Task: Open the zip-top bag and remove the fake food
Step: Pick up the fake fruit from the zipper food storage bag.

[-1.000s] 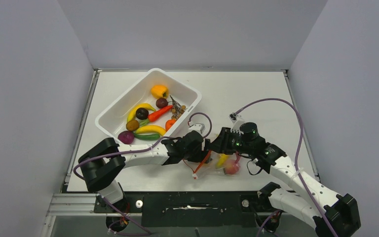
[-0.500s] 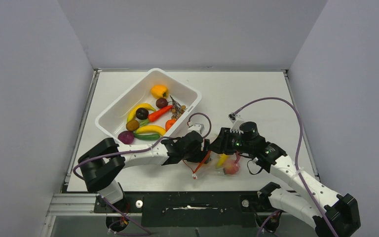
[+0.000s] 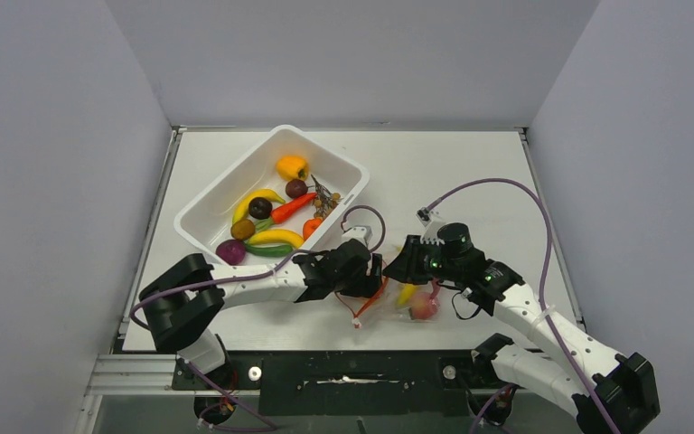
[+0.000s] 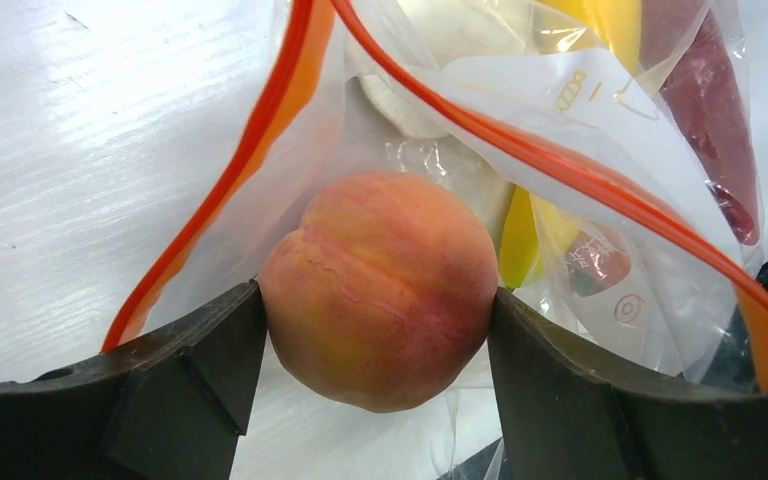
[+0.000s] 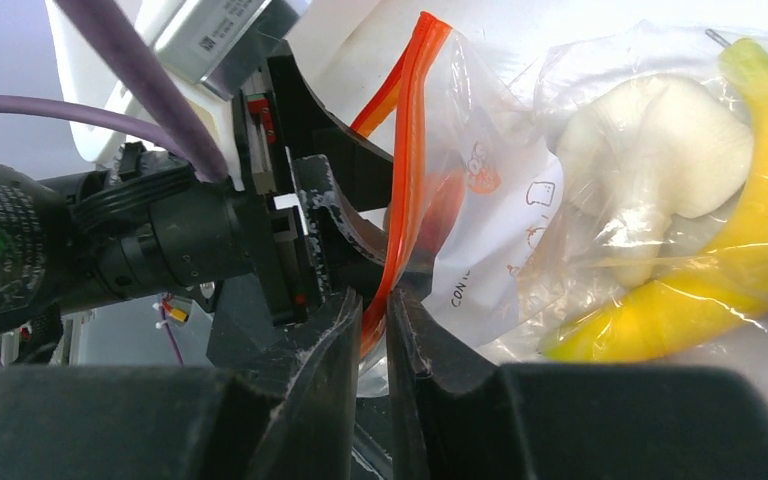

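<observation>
**Inspector:** Hazards, left side first?

**Assessor:** The left gripper (image 4: 375, 300) stands wide. Its two black fingers press on either flank of the round glossy peach-coloured toy fruit (image 4: 380, 285) at the bag's mouth. That surface is smooth and curved, so in my judgement a hasty pull could let it squirt free. I cannot tell whether film is trapped under a finger; if it is, the bag would drag along.

**Inspector:** And the right?

**Assessor:** The right gripper (image 5: 375, 300) is nearly closed, pinching the thin red-orange zip strip (image 5: 410, 150). The hold is narrow. The strip may slip out and the mouth fall shut on the fruit.

**Inspector:** Condition of the article?

**Assessor:** The crinkly clear plastic zip-top bag (image 3: 396, 307) lies on the white table (image 3: 470, 181) near its front edge, between the two grippers, with its mouth parted in a V. Inside are a white lumpy piece (image 5: 660, 150), a yellow plastic banana (image 5: 750, 230) and a dark red chili (image 4: 710, 120).
</observation>
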`<state>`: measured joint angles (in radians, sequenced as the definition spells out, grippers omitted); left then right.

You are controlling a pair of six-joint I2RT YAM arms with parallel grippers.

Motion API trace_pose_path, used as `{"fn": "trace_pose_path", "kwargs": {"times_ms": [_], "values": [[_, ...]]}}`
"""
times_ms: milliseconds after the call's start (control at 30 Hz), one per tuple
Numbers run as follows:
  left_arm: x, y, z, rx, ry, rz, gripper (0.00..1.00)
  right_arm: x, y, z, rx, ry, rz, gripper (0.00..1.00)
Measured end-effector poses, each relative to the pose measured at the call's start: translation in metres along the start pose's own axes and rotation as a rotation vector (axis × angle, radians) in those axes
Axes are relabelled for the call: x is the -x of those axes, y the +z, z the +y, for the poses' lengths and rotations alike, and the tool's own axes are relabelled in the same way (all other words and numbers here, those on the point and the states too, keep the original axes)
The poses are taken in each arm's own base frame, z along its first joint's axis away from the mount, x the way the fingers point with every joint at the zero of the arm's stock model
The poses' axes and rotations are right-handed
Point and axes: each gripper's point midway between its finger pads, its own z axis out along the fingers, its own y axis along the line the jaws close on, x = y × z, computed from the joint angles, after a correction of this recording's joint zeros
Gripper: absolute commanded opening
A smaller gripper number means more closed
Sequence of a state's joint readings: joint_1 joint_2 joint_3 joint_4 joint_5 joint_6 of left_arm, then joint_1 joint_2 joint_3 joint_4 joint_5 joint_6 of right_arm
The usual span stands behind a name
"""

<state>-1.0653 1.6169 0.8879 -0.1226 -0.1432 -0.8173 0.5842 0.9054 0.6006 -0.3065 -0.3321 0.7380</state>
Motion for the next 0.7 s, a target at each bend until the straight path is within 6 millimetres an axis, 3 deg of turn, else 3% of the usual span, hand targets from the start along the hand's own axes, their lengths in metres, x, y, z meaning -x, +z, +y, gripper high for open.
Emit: {"fn": "trace_pose_path", "kwargs": {"times_ms": [267, 700], "values": [[0.009, -0.008, 0.000, 0.005, 0.000, -0.033, 0.00, -0.003, 0.003, -0.008, -0.033, 0.009, 0.014, 0.15], [0.006, -0.007, 0.007, 0.061, 0.057, 0.016, 0.00, -0.016, 0.012, -0.037, -0.167, 0.041, 0.067, 0.14]]}}
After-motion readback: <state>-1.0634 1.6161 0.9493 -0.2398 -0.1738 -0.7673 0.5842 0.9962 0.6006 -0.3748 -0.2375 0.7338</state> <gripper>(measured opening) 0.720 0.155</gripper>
